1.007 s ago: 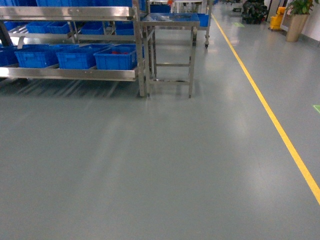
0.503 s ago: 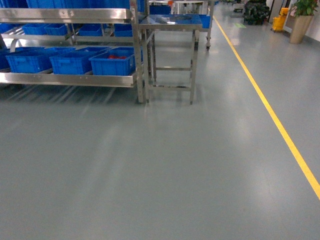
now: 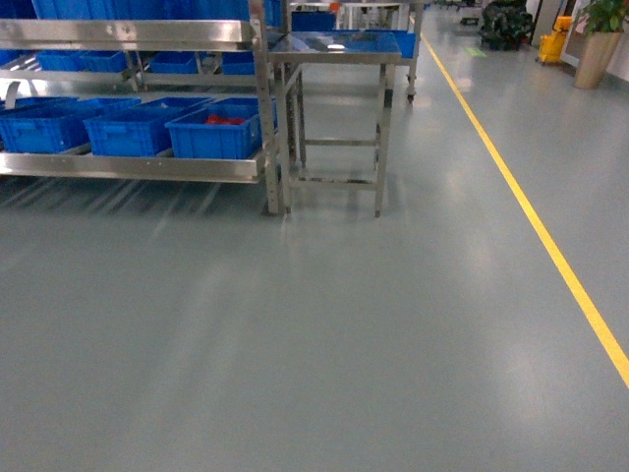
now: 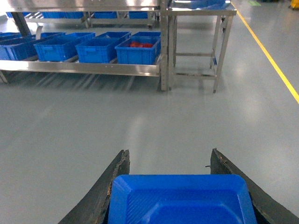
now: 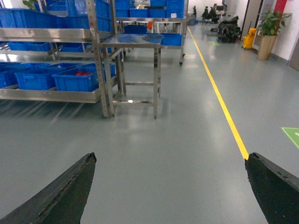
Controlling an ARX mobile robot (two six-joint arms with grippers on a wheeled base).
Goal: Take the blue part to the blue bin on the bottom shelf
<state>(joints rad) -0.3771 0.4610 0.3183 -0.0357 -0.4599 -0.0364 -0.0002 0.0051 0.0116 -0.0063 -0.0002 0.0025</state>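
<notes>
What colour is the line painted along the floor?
Yellow; the floor line shows best in the head view.

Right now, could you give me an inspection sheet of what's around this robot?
Surface: glossy grey floor.
Job's things: blue part between the left gripper fingers; blue bins on the bottom shelf, ahead left.
Clutter: red items in the rightmost bin.
Grippers: left gripper shut on the part; right gripper open, empty.
Cables: nothing seen.
Surroundings: steel table beside the shelf, yellow line, plant far right.
</notes>
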